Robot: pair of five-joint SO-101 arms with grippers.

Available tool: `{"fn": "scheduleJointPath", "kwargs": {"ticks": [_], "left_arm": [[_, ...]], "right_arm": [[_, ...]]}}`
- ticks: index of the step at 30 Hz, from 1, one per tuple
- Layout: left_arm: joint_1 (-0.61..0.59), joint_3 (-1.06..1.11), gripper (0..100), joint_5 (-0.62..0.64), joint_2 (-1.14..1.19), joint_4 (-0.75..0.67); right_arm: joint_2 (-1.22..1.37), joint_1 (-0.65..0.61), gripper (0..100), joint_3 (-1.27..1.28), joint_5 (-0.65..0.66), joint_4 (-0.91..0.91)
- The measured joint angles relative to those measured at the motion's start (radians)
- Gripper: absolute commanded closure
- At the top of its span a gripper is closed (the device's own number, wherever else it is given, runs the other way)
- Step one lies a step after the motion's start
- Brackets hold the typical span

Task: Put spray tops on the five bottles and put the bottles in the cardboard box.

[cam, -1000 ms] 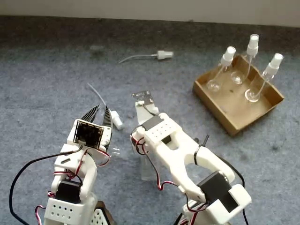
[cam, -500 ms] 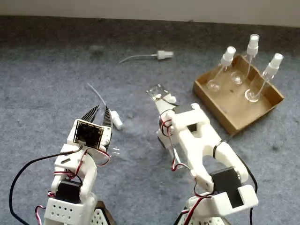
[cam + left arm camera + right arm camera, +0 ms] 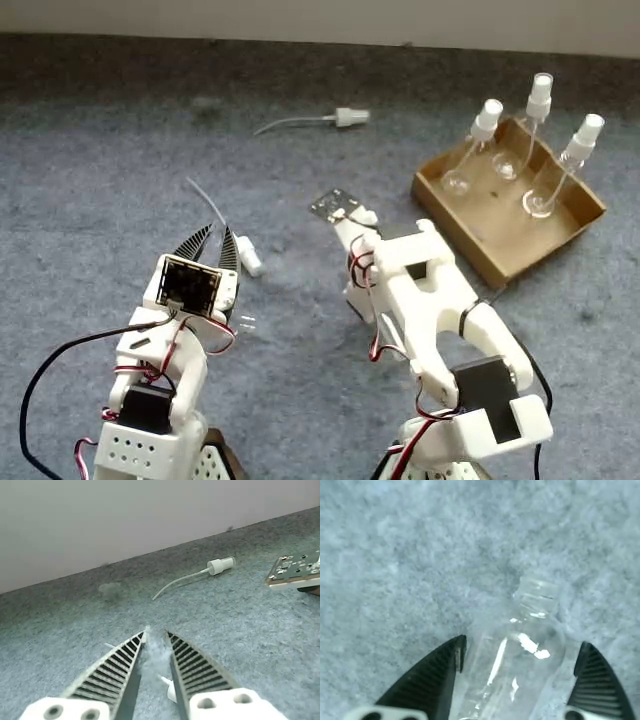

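A clear capless bottle [image 3: 520,660] lies between the black fingers of my right gripper [image 3: 520,647], which is open around it just above the carpet. That arm [image 3: 415,290] hides the bottle from above and stands left of the cardboard box [image 3: 480,245]. In the box stand three bottles [image 3: 462,170] with spray tops on. My left gripper [image 3: 212,242] is narrowly open, its tips beside a loose spray top [image 3: 248,258]; the same top [image 3: 171,690] peeks between its fingers [image 3: 120,665]. A second spray top [image 3: 350,117] lies far back on the carpet [image 3: 221,565].
Grey carpet covers the table, with a pale wall along its far edge. The right arm's circuit board [image 3: 295,570] juts in near the left gripper's far side. Open carpet lies between the two arms and the far spray top.
My right arm has swung to the right toward the box, and the bottle went with it. The left arm has not moved.
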Motion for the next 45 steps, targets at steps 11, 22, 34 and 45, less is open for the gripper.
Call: {"fn": "scheduleJointPath", "kwargs": {"ticks": [11,22,34,45], "left_arm": [[0.0,0.0,99,0.0,0.0,0.0],[0.0,0.0,99,0.0,0.0,0.0],[0.0,0.0,99,-0.023,0.0,0.0],[0.0,0.0,99,-0.051,0.0,0.0]], "right_arm": [[0.0,-0.035,69.1,0.0,-0.222,-0.017],[0.0,-0.035,78.7,0.0,-0.23,-0.055],[-0.031,-0.034,80.0,0.0,-0.23,-0.04],[-0.442,-0.035,80.0,0.005,-0.233,-0.034]]}}
